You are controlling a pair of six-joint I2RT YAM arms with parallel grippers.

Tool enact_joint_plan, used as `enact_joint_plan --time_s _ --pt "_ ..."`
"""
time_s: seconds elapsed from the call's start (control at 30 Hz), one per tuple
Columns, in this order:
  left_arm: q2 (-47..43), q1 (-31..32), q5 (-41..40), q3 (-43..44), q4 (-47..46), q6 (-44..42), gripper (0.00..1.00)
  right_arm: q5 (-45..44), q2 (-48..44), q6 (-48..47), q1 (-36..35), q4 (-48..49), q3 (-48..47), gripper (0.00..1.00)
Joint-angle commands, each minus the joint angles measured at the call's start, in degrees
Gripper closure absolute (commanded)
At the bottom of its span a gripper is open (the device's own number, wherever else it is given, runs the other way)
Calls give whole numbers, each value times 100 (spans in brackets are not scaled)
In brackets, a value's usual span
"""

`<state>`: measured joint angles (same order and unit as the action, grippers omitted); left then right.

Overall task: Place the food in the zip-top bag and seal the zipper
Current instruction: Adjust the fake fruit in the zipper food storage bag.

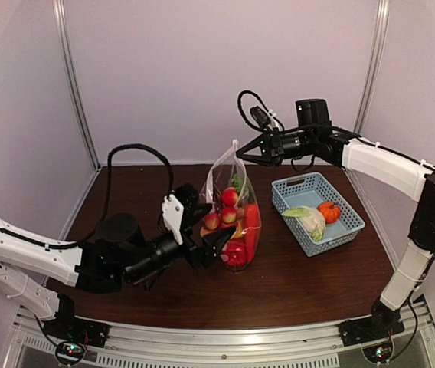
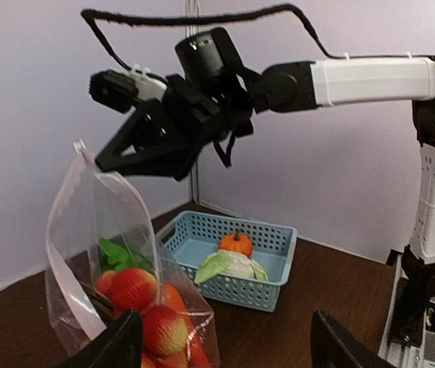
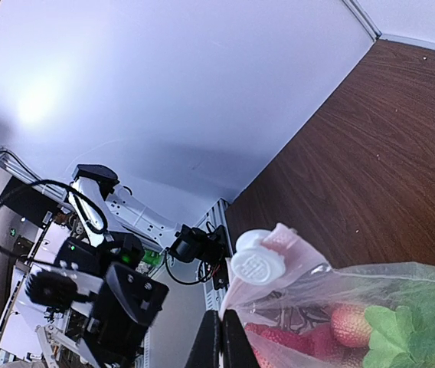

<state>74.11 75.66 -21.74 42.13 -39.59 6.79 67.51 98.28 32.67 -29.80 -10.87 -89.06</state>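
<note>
Top external view gives us a dark brown wood-grain table point(image 1: 309, 284) closed in by pale lilac walls point(image 1: 202, 69), with metal strips point(image 1: 76, 84) running up the corners and a ribbed aluminium rail point(image 1: 240, 337) along the near edge where both arms are bolted. Near the middle of the table we see the zip-top bag point(image 1: 229, 172) standing upright, its bottom on the wood and its top corner drawn upward by the right gripper point(image 1: 240, 153), whose jaws are pinched tight on the plastic just beside a white round tab point(image 3: 257, 264) at the mouth corner. Inside the bag we make out red-yellow apples point(image 1: 229, 198), a red pepper point(image 1: 237, 253) at the bottom and leafy greens point(image 3: 401, 330). The left gripper point(image 1: 211, 218) is held high at the bag's near left side, its jaws spread wide and gripping nothing; in the left wrist view the bag stands just beside one finger. To the right, apart from the bag, a light-blue mesh basket point(image 1: 340, 236) rests on the table, holding a pale cabbage point(image 1: 308, 221) and a small orange pumpkin point(image 1: 328, 211) that touch each other.
</note>
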Motion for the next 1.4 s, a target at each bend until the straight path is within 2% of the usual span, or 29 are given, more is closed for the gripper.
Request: enact_joint_plan --time_s 0.0,0.1,0.2,0.27,0.37,0.5,0.57,0.7,0.8,0.87,0.97,1.0,1.27,1.33,1.37 --pt "110 589 -1241 -504 312 748 25 101 -170 149 8 485 -7 100" --pt "444 753 -1865 -715 129 1221 13 101 -144 129 9 454 -85 100" --pt "805 761 -2537 -741 26 1363 8 95 -155 101 9 429 -71 100" --pt "987 697 -2777 -760 -150 1393 8 89 -188 78 11 414 -29 100" --pt "1147 506 -3027 -667 361 2160 12 92 -242 51 14 396 -31 100" --pt "1370 382 -2949 -787 128 2325 11 87 -275 29 8 366 -28 100" --pt "1493 186 -2630 -846 -180 2351 17 87 -260 36 1 374 -24 100" --pt "1890 -88 -2175 -838 -905 2063 37 88 -244 46 1 393 -24 100" --pt "2134 -144 -1851 -807 -1340 1784 46 89 -237 46 1 400 -18 100" --pt "2274 -162 -1766 -759 -1577 1655 45 96 -239 47 1 394 -5 100" --pt "2414 -202 -1942 -600 -1599 1623 31 96 -242 45 3 402 7 100" --pt "2430 -219 -1975 -563 -1613 1624 30 92 -244 50 1 406 22 100" --pt "2594 -512 -1708 -435 -1918 1614 44 98 -273 53 0 445 84 100" --pt "2650 -558 -1564 -417 -2070 1468 50 105 -274 56 1 446 87 100" --pt "2653 -561 -1465 -410 -2112 1384 57 106 -274 56 1 446 88 100"
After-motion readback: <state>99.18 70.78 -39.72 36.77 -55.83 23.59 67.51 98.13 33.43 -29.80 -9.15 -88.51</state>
